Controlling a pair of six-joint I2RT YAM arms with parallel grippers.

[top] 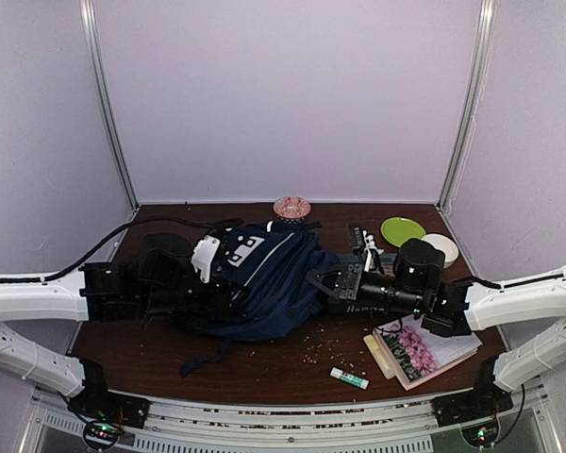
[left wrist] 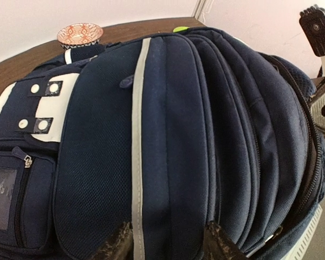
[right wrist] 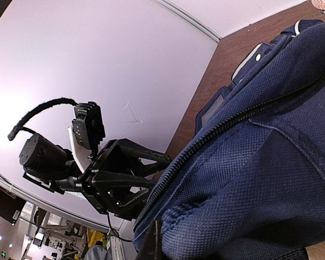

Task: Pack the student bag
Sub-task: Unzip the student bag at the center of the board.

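The student bag (top: 264,274), navy blue with white stripes and white buckle patches, lies in the middle of the table and fills the left wrist view (left wrist: 168,135). My left gripper (top: 212,294) is at the bag's left side. Its fingertips (left wrist: 119,246) stand wide apart (left wrist: 169,245) against the front panel, straddling a grey stripe. My right gripper (top: 325,283) is at the bag's right side. In the right wrist view (right wrist: 154,241) it is shut on a bunched fold of bag fabric (right wrist: 249,179) beside the zip. The inside of the bag is hidden.
A pink patterned bowl (top: 291,206) sits behind the bag. A green plate (top: 402,229) and a white plate (top: 441,247) are at the back right. A flowered notebook (top: 420,349), a beige stick (top: 377,354) and a glue stick (top: 349,377) lie at the front right. Crumbs are scattered nearby.
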